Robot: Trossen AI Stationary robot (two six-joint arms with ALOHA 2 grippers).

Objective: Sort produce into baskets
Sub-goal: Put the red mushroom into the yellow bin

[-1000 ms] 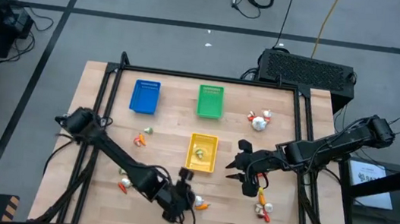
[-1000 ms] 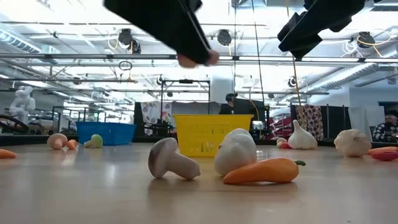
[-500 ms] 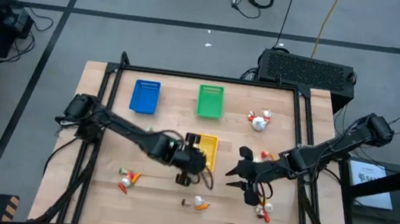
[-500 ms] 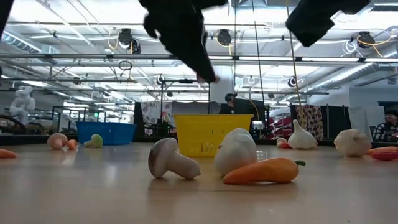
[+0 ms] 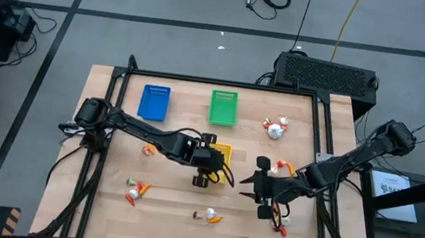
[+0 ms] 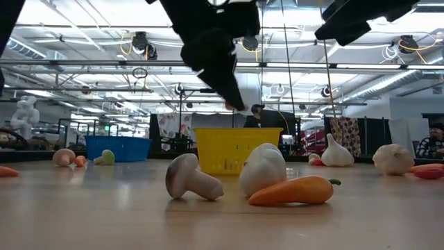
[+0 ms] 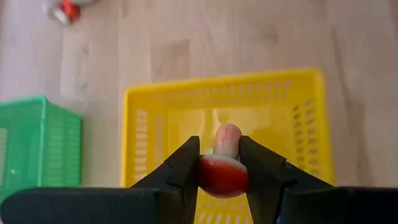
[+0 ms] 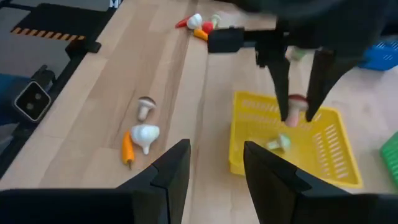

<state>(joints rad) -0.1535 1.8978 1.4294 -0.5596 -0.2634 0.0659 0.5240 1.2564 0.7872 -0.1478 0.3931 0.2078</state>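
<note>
1. Red-capped mushroom [image 7: 224, 168] sits clamped in our left gripper [image 7: 222, 177], held above the yellow basket [image 7: 144, 112].
2. Our right gripper [image 8: 214, 163] hangs with fingers apart beside that basket, holding nothing.
3. A garlic [image 8: 145, 134] and carrot [image 8: 127, 148] lie on the table [image 8: 93, 112].

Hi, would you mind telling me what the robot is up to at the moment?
It is sorting toy produce into baskets. The left gripper holds a small red-capped mushroom above the yellow basket, which already has a pale piece inside. The right gripper hangs open beside that basket, holding nothing. A brown mushroom, a garlic bulb and a carrot lie on the table.
</note>
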